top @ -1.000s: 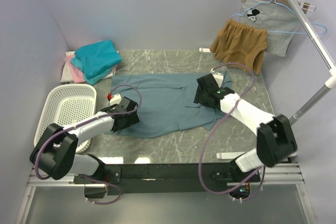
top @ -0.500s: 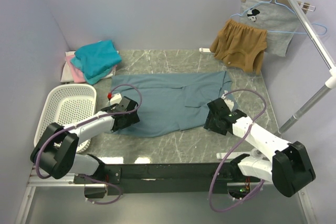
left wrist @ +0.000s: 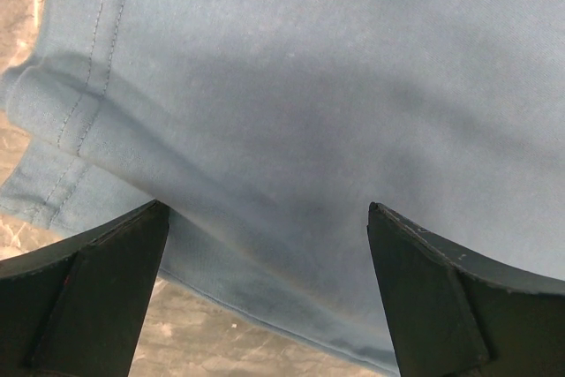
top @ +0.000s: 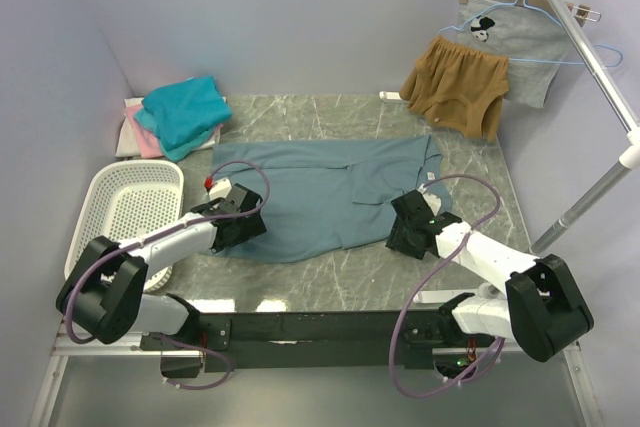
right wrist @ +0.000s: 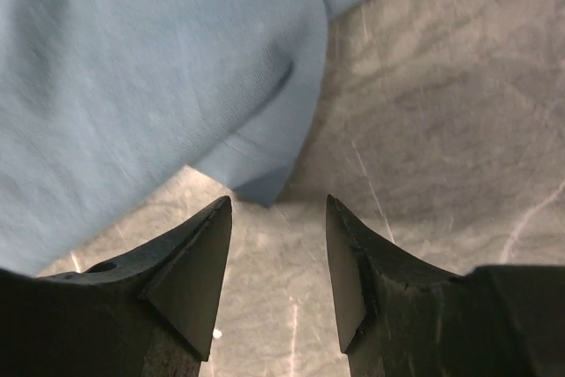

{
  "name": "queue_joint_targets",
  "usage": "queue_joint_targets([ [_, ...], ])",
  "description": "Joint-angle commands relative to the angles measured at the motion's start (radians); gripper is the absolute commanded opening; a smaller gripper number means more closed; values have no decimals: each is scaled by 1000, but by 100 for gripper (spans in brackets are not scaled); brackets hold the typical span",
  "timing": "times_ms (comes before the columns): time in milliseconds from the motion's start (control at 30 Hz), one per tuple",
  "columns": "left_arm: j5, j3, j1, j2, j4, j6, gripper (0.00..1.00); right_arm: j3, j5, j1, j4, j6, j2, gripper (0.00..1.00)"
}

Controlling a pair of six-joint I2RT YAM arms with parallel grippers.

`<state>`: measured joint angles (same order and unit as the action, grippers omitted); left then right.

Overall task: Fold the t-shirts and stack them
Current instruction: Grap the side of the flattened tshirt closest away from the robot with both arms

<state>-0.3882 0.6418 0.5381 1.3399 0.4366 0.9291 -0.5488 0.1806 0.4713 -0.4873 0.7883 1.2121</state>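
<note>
On the grey marbled table (top: 350,282) the large grey-blue cotton t-shirt (top: 310,187) lies flat, and we judge the next fold is beginning: left gripper (left wrist: 265,222) wide over its near hem, right gripper (right wrist: 279,205) half-open and empty at its corner, so next both must pinch cloth.

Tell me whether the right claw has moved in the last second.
Yes: the right claw drew back toward the table's near edge, now at the grey-blue t-shirt's near right corner.

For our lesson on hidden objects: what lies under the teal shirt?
A pink shirt peeks out beneath the teal shirt, with a white one lowest. Their folds, and anything else between, are covered.
</note>
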Motion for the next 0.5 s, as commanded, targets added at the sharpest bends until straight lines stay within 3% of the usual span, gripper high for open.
queue_joint_targets([
  [0,12,-1,3,-50,30,11,99,6,43,-8,64,5,20,54],
  [233,6,-1,3,-68,39,20,99,12,76,-36,95,-3,33,53],
  [467,5,-5,2,-77,47,28,99,1,51,-66,112,-6,87,39],
])
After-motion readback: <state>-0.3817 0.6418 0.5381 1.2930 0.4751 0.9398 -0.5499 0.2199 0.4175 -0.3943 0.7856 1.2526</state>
